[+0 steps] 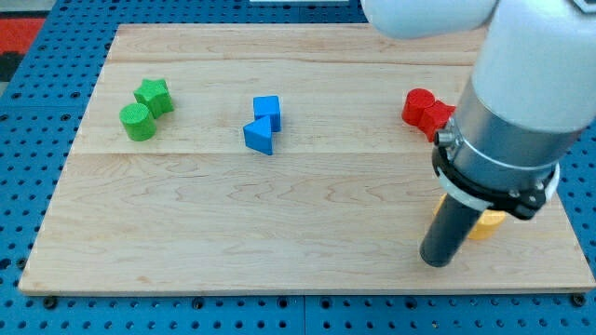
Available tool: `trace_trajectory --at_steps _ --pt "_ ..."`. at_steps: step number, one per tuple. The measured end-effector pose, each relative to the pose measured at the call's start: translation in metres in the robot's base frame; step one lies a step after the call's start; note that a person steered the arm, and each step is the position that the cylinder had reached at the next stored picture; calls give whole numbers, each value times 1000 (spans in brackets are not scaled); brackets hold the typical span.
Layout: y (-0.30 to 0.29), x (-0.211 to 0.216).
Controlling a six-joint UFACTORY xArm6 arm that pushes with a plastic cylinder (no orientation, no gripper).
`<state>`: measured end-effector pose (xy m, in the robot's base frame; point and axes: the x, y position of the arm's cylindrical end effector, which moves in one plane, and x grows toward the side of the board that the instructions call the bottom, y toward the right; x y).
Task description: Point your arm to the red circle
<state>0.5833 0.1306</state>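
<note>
Red circle block (418, 105) sits far right, touching a partly hidden red block (438, 119), perhaps star-shaped. My tip (436, 261) rests nearer, well apart, beside a yellow block (486, 224); the rod has no jaws.

red circle (418, 105) lies at board's right.

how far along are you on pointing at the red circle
Done: my tip is on the board's right side, where the red circle sits. In hand: it rests beside a yellow block, well toward the view's bottom from the target. Left: moving up to the red circle, which touches another red block.
</note>
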Motion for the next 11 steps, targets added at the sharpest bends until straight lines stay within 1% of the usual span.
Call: trace_trajectory --at_steps 1,2,3,4,6,8,9,10,11 --pt "-57 -12" --pt "-103 -68" --pt "-106 -134" --pt "-103 -168" --pt "-124 -185" --pt "-117 -212" --pt "-102 -226" --pt "-67 -246" --pt "-25 -246"
